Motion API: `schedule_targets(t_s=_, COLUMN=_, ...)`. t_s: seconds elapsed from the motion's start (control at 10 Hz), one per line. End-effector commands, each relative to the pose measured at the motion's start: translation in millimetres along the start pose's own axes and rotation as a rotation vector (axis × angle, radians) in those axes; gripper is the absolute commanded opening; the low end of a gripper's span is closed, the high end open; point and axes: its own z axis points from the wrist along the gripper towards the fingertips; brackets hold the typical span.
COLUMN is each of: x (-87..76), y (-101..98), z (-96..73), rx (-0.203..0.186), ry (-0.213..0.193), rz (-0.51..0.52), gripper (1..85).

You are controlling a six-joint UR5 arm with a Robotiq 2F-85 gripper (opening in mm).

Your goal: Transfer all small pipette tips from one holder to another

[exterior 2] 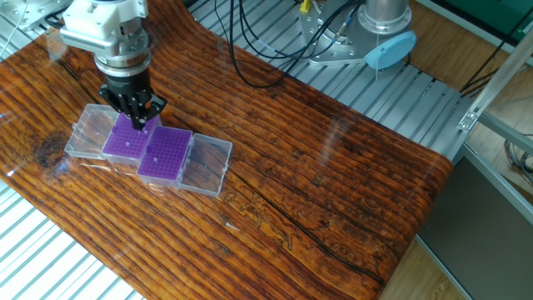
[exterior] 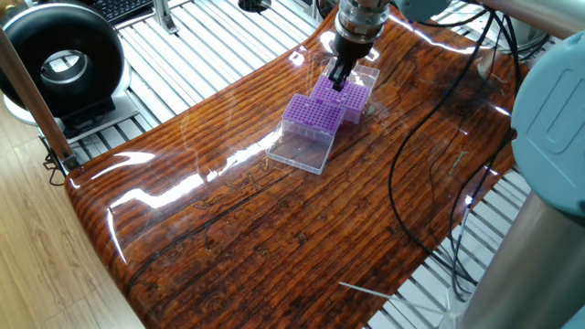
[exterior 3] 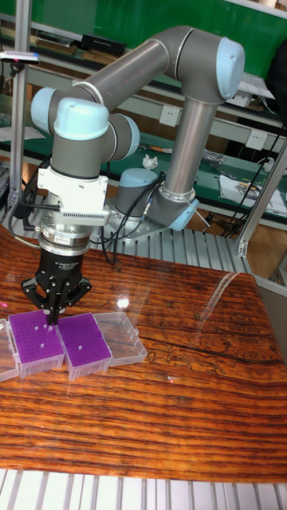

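On the glossy, dark-grained wooden desk (exterior 2: 333,192) two rectangular purple racks with fine grids of holes sit side by side, each in a clear plastic box with its hinged lid folded flat outward. In the tall fixed view the nearer ground holds the right-hand purple rack (exterior 3: 84,343), its clear open lid (exterior 3: 123,338) lying just beside it toward the right; touching it on the left is the second purple rack (exterior 3: 37,343). Above that second rack, close to its far edge, hangs the black two-finger gripper (exterior 3: 53,317) of the grey and pale blue robot arm (exterior 3: 179,88), pointing straight down. Its fingers (exterior 2: 133,122) are drawn close together with their tips just over the holes; whether they pinch a pipette tip is too small to tell. From one fixed view the gripper stands over the rack farther from that camera. Behind the desk runs a ribbed metal surface (exterior 2: 391,92) with black cables (exterior 2: 250,50) lying across it.
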Motion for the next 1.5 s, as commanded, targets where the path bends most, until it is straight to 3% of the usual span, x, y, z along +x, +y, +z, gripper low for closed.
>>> schedule_targets(t_s=0.0, x=-3.3, y=0.0, z=0.9, rx=-0.009, ry=-0.017, rz=-0.003, gripper=1.3)
schedule_targets(t_s=1.4, x=-9.2, y=-3.4, z=8.6, rx=-0.016, ry=-0.062, rz=-0.03, gripper=1.3)
